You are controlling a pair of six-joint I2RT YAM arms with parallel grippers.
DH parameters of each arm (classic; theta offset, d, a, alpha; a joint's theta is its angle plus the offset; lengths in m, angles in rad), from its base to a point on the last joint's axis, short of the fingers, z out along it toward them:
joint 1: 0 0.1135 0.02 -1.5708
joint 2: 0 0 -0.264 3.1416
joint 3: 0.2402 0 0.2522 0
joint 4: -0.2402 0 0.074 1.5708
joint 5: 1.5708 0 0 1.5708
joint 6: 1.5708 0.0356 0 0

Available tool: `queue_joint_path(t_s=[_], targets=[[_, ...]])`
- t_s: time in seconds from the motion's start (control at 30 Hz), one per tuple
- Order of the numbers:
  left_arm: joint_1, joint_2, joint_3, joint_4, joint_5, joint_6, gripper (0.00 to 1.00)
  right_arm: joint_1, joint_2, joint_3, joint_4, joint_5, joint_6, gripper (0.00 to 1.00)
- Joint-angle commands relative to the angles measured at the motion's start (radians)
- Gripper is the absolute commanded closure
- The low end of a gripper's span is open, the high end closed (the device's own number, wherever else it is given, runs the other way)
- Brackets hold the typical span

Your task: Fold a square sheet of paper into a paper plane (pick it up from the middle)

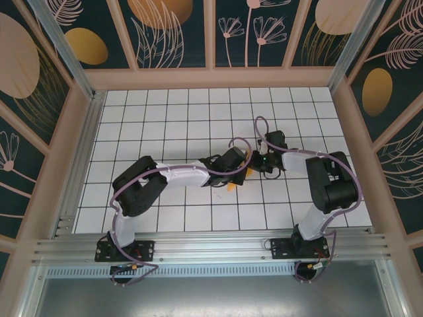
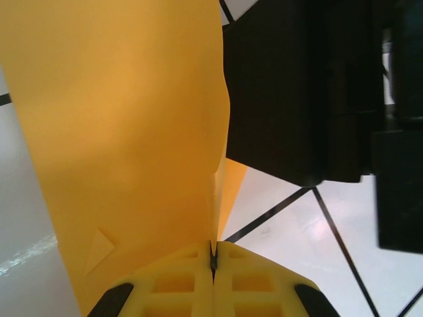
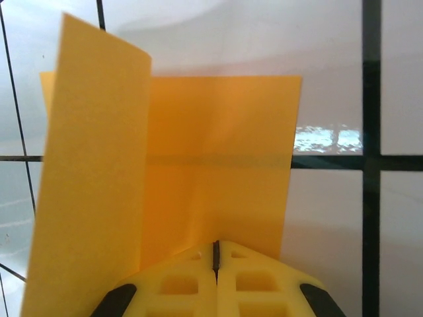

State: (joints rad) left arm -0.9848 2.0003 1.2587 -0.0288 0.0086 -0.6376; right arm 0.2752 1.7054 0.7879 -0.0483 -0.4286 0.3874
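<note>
Left gripper [image 2: 213, 256] pinches thin orange square sheet of paper [image 2: 132, 132], which rises just ahead of its tips. Right gripper [image 3: 215, 254] clamps the same sheet above white gridded tabletop [image 3: 330, 224].

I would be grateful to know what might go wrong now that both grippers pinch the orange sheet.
The left gripper and right gripper are both shut on the square sheet of paper; pulling apart could tear it. Their wrists sit close and might collide. The sheet bows unevenly, so a crease may land crooked.
</note>
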Motion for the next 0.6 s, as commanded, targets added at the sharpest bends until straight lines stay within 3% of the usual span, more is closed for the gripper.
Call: queue_joint_path(t_s=[0.0, 0.27, 0.57], targets=[[0.029, 0.003, -0.018, 0.085, 0.058, -0.052, 1.00, -0.005, 0.057, 0.019, -0.008, 0.000, -0.049, 0.93], [0.085, 0.003, -0.069, 0.212, 0.190, -0.080, 1.00, -0.008, 0.065, 0.036, -0.015, 0.001, -0.074, 0.92], [0.124, -0.007, -0.112, 0.272, 0.251, -0.081, 1.00, -0.007, 0.084, 0.076, -0.035, 0.007, -0.090, 0.92]])
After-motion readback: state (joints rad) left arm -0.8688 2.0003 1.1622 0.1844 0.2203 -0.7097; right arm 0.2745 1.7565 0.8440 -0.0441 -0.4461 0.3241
